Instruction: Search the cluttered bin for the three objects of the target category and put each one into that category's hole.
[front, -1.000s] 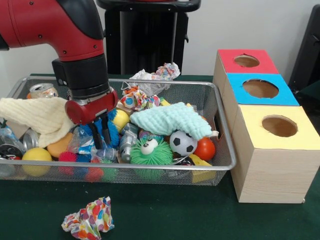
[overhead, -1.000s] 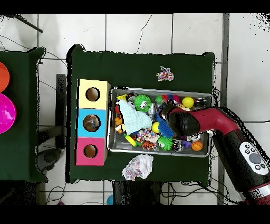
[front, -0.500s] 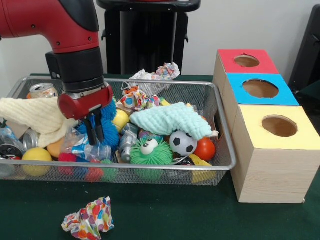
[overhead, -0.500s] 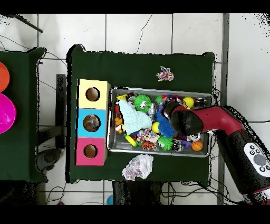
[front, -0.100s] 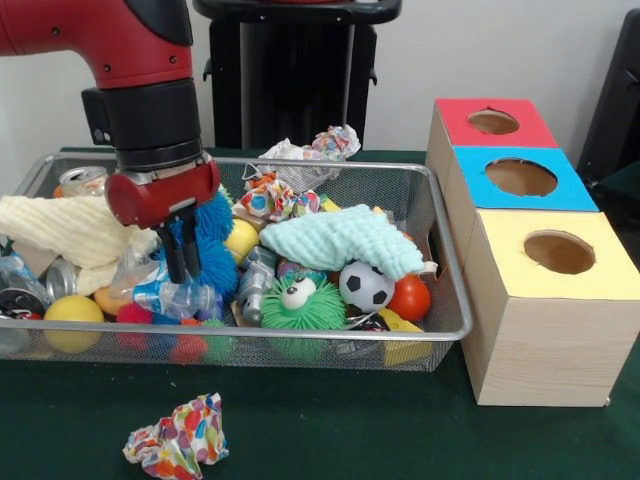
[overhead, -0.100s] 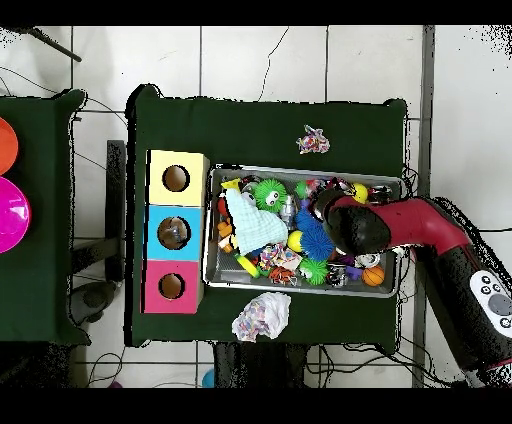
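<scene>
The table (front, -0.100s: 330, 440) is covered in dark green cloth and carries a wire bin (front, -0.100s: 440, 290) and, just beside the bin's end, a row of three wooden boxes, each with a round hole in its top: a red box (front, -0.100s: 494, 122), a blue box (front, -0.100s: 522, 178) and a yellow box (front, -0.100s: 556, 252).

The red and black arm (front, -0.100s: 130, 50) comes in from the upper left of the front view, bends at a black wrist and points down at a slant into the bin's left half. In the overhead view it reaches across the bin's rim from the right side. Its pincer (front, -0.100s: 181, 262) hangs tilted with the two dark fingers close together, down against a clear plastic bottle (front, -0.100s: 172, 297) lying among the clutter; whether they grip it cannot be told.

Inside the bin, a cream cloth (front, -0.100s: 70, 232) lies at the left end, and a mint cloth (front, -0.100s: 340, 240) is draped over the right half. A blue spiky ball (front, -0.100s: 212, 255) sits right behind the pincer. A green fuzzy toy (front, -0.100s: 300, 303) with an eye lies near the front wall, with a small football (front, -0.100s: 365, 285) and a red ball (front, -0.100s: 410, 297) beside it. A yellow ball (front, -0.100s: 72, 315) rests in the front left corner, and a can (front, -0.100s: 84, 181) at the back left.

A wad of patterned paper (front, -0.100s: 178, 438) lies on the table in front of the bin; another wad (front, -0.100s: 318, 148) lies behind it.
</scene>
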